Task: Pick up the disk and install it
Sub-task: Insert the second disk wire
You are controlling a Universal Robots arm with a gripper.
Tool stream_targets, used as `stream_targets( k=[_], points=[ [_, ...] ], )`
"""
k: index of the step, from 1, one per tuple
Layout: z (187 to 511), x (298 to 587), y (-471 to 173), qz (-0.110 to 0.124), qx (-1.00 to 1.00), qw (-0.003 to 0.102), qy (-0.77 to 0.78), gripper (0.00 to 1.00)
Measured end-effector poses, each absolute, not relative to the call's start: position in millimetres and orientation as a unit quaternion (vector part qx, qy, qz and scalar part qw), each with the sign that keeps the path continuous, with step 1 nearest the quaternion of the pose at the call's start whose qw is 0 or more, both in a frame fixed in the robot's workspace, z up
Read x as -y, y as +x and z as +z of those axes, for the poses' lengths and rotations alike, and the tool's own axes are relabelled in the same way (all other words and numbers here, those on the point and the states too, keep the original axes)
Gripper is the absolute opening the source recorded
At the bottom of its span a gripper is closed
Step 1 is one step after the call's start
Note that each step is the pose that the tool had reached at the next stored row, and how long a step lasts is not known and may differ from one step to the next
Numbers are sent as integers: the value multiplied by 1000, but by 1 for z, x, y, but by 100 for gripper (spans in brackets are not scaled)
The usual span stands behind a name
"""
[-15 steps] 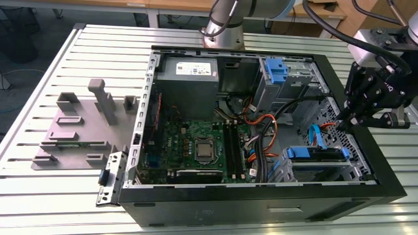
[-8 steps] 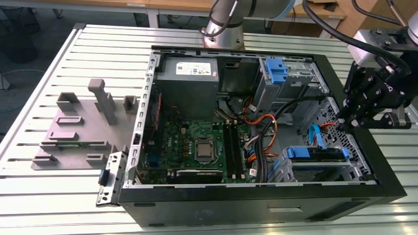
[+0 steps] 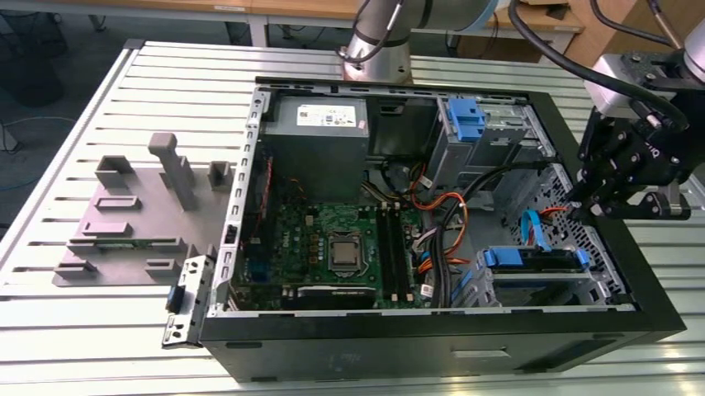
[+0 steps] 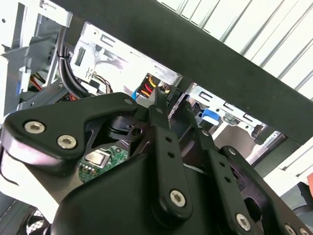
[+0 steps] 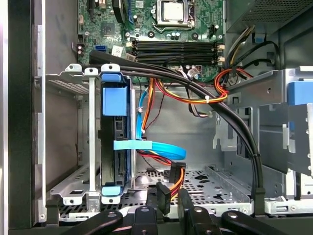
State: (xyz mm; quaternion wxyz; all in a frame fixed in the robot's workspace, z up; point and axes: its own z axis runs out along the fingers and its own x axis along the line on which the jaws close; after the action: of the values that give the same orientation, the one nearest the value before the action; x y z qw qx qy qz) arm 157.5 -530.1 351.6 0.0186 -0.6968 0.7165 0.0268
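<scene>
The disk [image 3: 537, 261] sits on edge in the lower drive cage of the open computer case, its blue bracket at the ends. The first wrist view shows the disk [image 5: 117, 134] between the cage's metal rails, with a blue data cable running from it. My gripper [image 3: 584, 210] hangs above the case's wall on the exterior view's right, over that cage. In both wrist views its fingers stand close together with nothing held. A black connector on red, orange and yellow wires [image 5: 163, 197] lies just beyond the gripper [image 5: 166, 209], which in the second wrist view [image 4: 173, 111] is seen from behind.
The open case [image 3: 650, 297] holds a motherboard [image 3: 342, 247], a power supply [image 3: 319, 120] and an upper bay with a blue bracket [image 3: 468, 120]. A thick black cable bundle [image 5: 234, 127] crosses the cage area. A grey plastic stand [image 3: 127, 219] stands at the exterior view's left.
</scene>
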Motion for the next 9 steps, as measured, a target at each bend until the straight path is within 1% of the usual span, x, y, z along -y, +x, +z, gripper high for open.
stream_targets(
  k=[5,9],
  points=[
    [348,530,158,21,-717,12,-697,31],
    [348,530,158,20,-717,12,-697,31]
  ],
)
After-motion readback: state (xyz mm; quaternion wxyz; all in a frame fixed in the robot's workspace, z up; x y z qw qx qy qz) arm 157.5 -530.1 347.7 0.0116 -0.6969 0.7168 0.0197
